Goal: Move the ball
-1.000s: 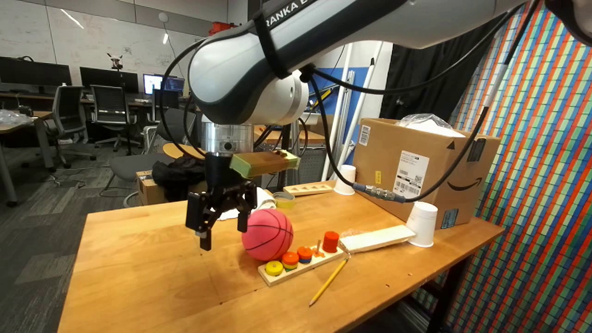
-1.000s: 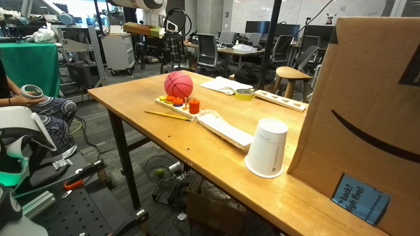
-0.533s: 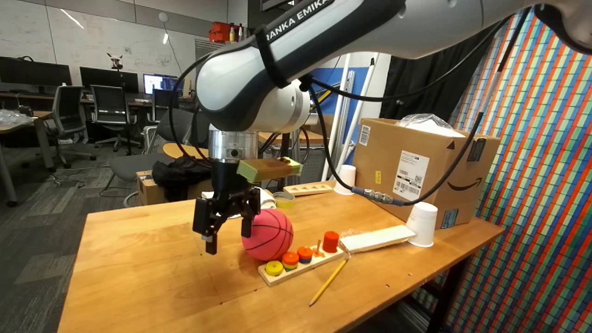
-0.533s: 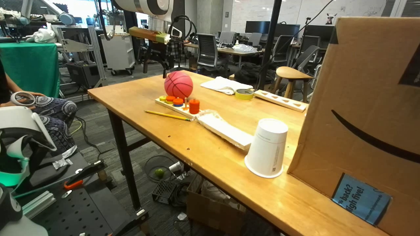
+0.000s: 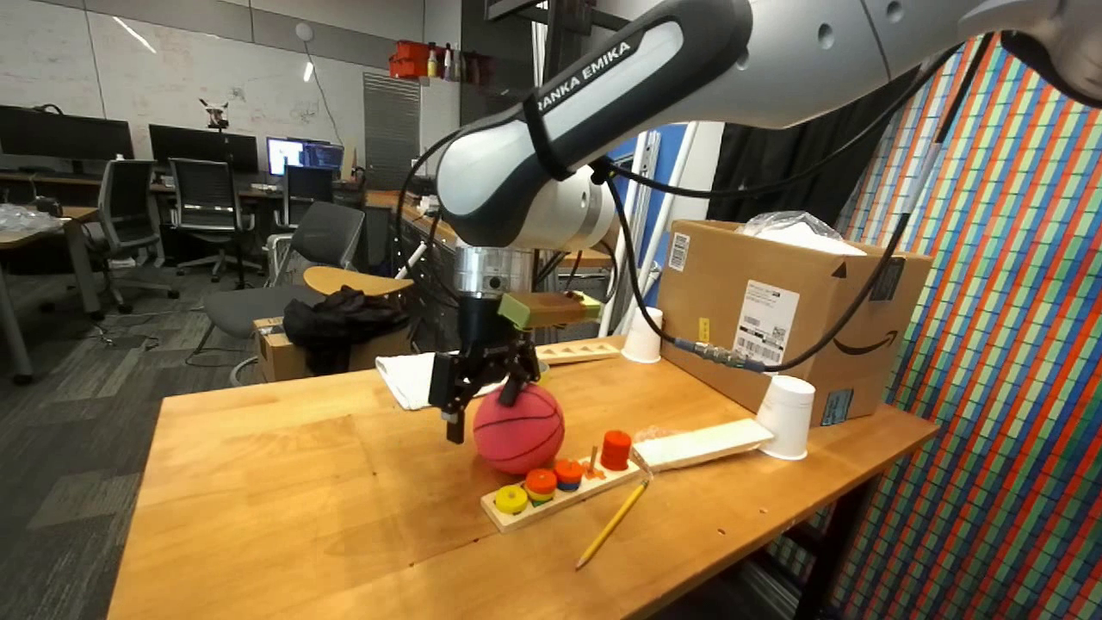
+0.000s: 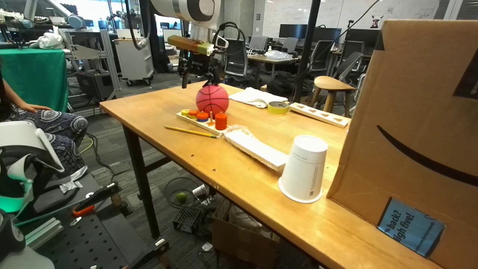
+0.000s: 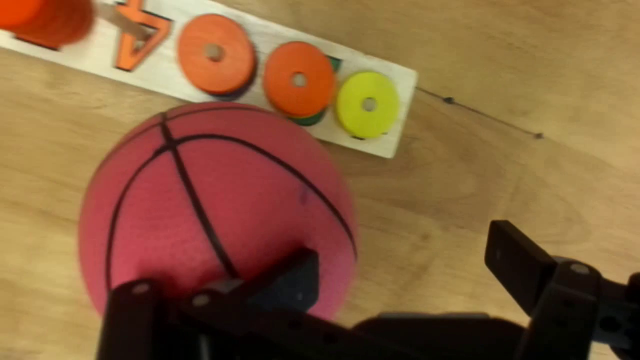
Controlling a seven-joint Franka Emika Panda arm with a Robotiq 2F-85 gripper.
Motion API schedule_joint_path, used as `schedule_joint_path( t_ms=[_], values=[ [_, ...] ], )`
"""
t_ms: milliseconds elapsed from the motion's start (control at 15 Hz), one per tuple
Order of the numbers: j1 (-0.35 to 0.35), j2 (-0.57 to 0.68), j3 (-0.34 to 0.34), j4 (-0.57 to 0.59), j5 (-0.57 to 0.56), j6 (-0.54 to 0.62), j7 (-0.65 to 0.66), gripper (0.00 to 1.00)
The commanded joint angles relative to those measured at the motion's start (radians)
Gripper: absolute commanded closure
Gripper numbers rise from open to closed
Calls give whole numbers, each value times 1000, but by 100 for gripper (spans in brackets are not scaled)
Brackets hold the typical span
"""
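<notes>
The pink ball point(image 5: 521, 435) with black seam lines rests on the wooden table beside the peg board; it also shows in an exterior view point(image 6: 212, 100) and in the wrist view point(image 7: 225, 195). My gripper point(image 5: 482, 412) is open, with its fingers wide apart. One finger lies against the upper side of the ball, and the other hangs free beside it. In the wrist view the gripper point(image 7: 402, 260) has its left finger over the ball and its right finger above bare wood. The ball is not between the fingers.
A peg board point(image 5: 527, 514) with coloured rings stands close to the ball. A pencil point(image 5: 611, 525), a pale wooden bar point(image 5: 702, 443), a white cup point(image 5: 787, 418) and a cardboard box point(image 5: 715, 301) lie beyond it. A white cloth point(image 6: 254, 96) and a tape roll point(image 6: 278, 107) lie behind.
My gripper has moved to the right in both exterior views and come against the ball. The ball has rolled a little to the right, and its seams have turned. The gripper stays open.
</notes>
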Motion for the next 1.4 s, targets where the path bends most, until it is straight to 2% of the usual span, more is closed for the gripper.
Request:
schedule_joint_path(
  t_ms=[0, 267, 533, 800, 933, 1067, 1333],
  values=[
    [-36, -110, -96, -64, -174, 15, 1, 0],
    [-99, -270, -181, -174, -357, 94, 34, 0],
    [-133, -388, -201, -296, -499, 215, 130, 0],
    [-122, -480, -160, -420, -464, 332, 185, 0],
    [-105, -502, -121, -460, -481, 375, 203, 0],
    [-90, -513, -86, -482, -472, 371, 201, 0],
    [-45, -483, -44, -481, -353, 285, 117, 0]
  ],
)
